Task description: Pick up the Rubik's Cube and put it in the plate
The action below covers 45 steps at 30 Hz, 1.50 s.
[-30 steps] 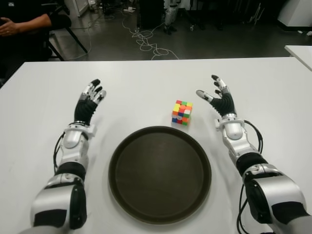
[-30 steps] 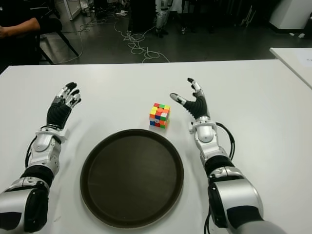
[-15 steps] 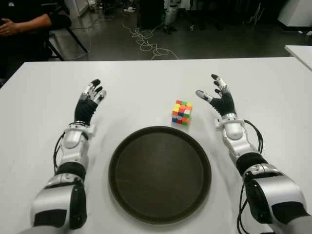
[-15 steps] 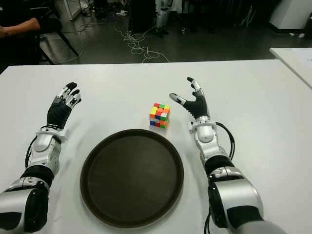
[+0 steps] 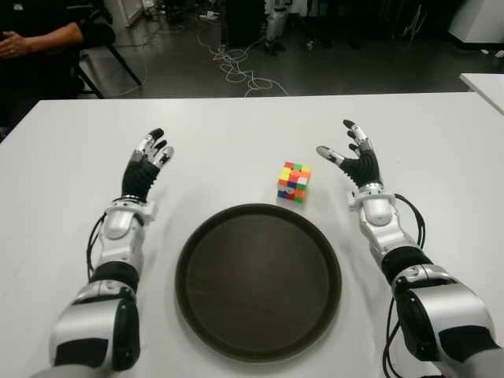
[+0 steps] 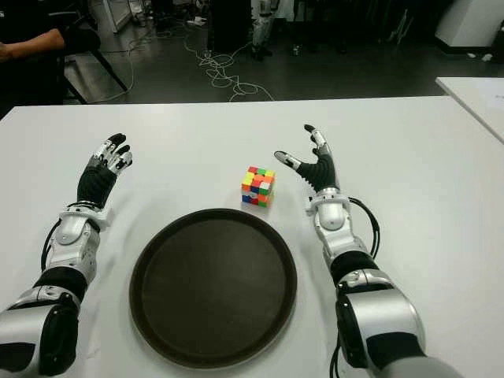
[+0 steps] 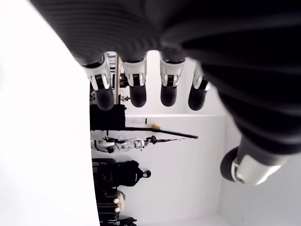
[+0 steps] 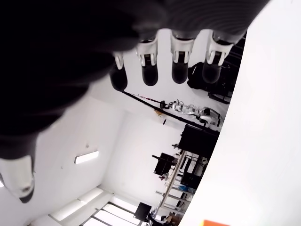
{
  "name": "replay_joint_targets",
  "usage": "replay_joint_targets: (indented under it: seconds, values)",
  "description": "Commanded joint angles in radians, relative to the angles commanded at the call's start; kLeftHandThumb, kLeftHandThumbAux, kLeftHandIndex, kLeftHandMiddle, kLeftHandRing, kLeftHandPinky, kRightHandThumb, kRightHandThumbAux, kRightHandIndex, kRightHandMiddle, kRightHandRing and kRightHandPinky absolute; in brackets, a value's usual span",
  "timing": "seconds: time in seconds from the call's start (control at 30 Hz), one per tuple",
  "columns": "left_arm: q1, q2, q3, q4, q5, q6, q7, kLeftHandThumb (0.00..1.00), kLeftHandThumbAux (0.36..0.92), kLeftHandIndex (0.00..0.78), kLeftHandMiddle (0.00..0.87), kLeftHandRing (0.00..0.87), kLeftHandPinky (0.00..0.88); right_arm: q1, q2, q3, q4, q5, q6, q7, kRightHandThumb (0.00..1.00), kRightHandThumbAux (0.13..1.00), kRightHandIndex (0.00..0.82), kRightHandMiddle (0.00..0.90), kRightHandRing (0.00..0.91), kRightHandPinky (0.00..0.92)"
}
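Observation:
The Rubik's Cube (image 5: pixel 294 181) sits on the white table (image 5: pixel 236 134), just beyond the far rim of the round dark plate (image 5: pixel 258 281). My right hand (image 5: pixel 356 162) is a short way to the cube's right, fingers spread and apart from it, holding nothing. My left hand (image 5: pixel 145 169) shows well to the left of the plate, also open and empty. In the right wrist view a corner of the cube (image 8: pixel 215 222) shows at the picture's edge, beyond the spread fingertips (image 8: pixel 149 73).
A person's arm (image 5: pixel 35 37) shows at the far left behind the table, beside a chair. Cables (image 5: pixel 236 67) lie on the floor beyond the table's far edge. A second white table (image 5: pixel 484 83) stands at the right.

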Motion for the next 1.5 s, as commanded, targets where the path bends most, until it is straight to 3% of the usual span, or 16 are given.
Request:
replay_joint_targets:
  seconds: [0.23, 0.57, 1.07, 1.37, 1.5]
  values:
    - [0.004, 0.000, -0.004, 0.000, 0.000, -0.006, 0.004, 0.000, 0.604, 0.000, 0.000, 0.000, 0.000, 0.002, 0.002, 0.000, 0.000, -0.004, -0.006, -0.009, 0.000, 0.569, 0.051, 0.030, 0.024, 0.040]
    - [0.007, -0.003, -0.008, -0.002, 0.000, -0.010, 0.012, 0.000, 0.649, 0.000, 0.000, 0.000, 0.000, 0.004, -0.008, 0.028, 0.000, -0.040, -0.018, -0.034, 0.000, 0.535, 0.021, 0.004, 0.003, 0.028]
    - [0.011, 0.001, -0.017, -0.006, 0.000, -0.015, 0.024, 0.000, 0.692, 0.000, 0.000, 0.000, 0.000, 0.007, -0.050, 0.154, -0.019, -0.211, 0.034, -0.170, 0.000, 0.541, 0.000, 0.000, 0.000, 0.010]
    - [0.011, 0.002, -0.016, -0.004, 0.000, -0.014, 0.032, 0.000, 0.703, 0.000, 0.000, 0.000, 0.000, -0.001, -0.059, 0.194, -0.024, -0.260, 0.041, -0.237, 0.000, 0.593, 0.004, 0.005, 0.040, 0.110]
    - [0.011, 0.005, -0.019, -0.004, 0.004, -0.009, 0.032, 0.000, 0.697, 0.000, 0.000, 0.000, 0.000, -0.006, -0.059, 0.207, -0.017, -0.274, 0.039, -0.262, 0.000, 0.611, 0.028, 0.046, 0.115, 0.222]
